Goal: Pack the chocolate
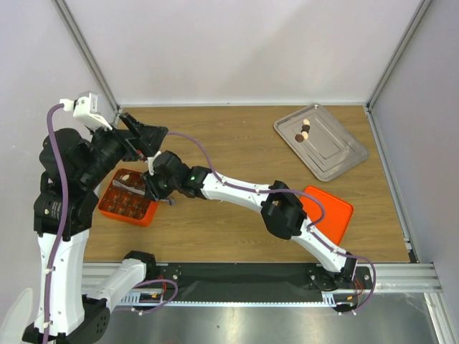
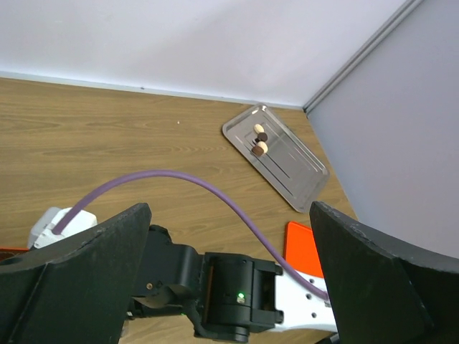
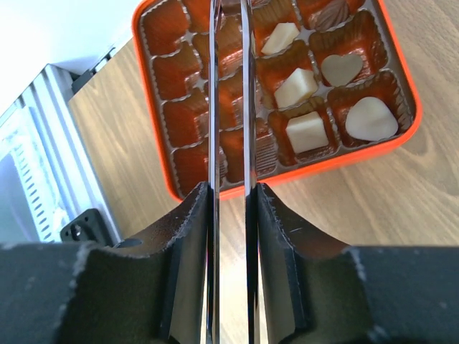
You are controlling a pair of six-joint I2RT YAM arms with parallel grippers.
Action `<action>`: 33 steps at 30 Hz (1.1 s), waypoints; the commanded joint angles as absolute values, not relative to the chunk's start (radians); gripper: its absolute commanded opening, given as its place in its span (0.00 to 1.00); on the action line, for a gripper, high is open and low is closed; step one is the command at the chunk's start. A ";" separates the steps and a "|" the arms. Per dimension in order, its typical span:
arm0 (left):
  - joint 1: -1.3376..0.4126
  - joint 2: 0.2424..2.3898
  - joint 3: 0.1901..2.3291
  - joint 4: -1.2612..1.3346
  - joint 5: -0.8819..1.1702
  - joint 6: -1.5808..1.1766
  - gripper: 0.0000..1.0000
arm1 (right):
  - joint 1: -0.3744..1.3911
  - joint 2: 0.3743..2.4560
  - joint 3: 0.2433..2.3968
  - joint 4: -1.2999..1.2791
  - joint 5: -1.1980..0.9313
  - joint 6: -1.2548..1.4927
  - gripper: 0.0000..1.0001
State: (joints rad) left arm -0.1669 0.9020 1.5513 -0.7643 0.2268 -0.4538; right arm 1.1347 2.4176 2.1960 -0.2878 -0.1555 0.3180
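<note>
the right gripper [image 3: 231, 192] is clamped on the tongs [image 3: 213, 107] above the orange box [image 3: 337, 159] holding white chocolate pieces [image 3: 307, 132], while the left gripper [image 2: 229, 209] hangs with fingers wide apart.

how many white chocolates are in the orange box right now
5 in the orange box: two white chocolates in the row nearest the camera, two behind them, one further back. The tongs may hide others.

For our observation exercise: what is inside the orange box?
The orange box holds five cream-white chocolates on one side; cells on the other side look empty. The tongs, clamped in the right gripper, cover a middle strip, and the far row is cut off.
</note>
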 commanded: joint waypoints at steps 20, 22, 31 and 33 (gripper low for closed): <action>-0.161 0.881 1.489 -0.699 0.275 -0.465 1.00 | 1.121 2.434 2.247 -0.180 -0.170 0.290 0.45; -0.161 0.881 1.496 -0.703 0.273 -0.463 1.00 | 1.120 2.413 2.244 -0.176 -0.163 0.284 0.44; -0.161 0.888 1.580 -0.753 0.252 -0.460 1.00 | 1.065 2.130 2.008 -0.117 -0.092 0.238 0.43; -0.161 0.890 1.588 -0.765 0.239 -0.453 1.00 | 1.037 2.053 1.873 -0.101 -0.063 0.239 0.42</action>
